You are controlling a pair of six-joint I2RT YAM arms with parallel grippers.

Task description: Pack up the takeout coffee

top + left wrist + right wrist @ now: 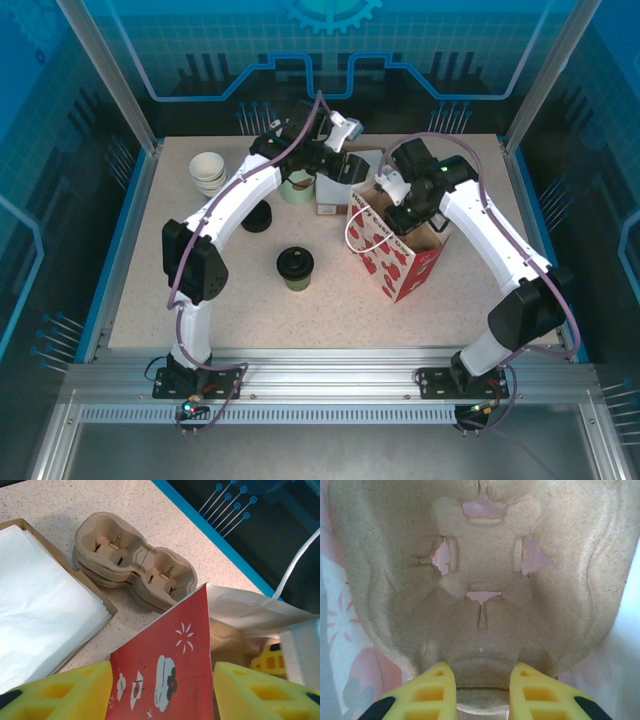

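Note:
The takeout coffee [295, 268], an olive-green cup under a black lid, stands alone on the table in front of the left arm. To its right stands a red patterned paper bag [395, 255] with white handles. My right gripper [398, 205] reaches into the bag's mouth. In the right wrist view it [482, 672] is shut on the rim of a brown pulp cup carrier [480, 570] that sits inside the bag. My left gripper [162, 672] hangs at the bag's far corner, its yellow fingers [60, 692] open on either side of the red wall [165, 655].
A stack of pulp carriers [135, 565] lies behind the bag, beside a box of white napkins [40, 605]. A stack of lidless cups [208, 172], a pale green cup [298, 186] and a black lid pile [257, 217] stand at the back left.

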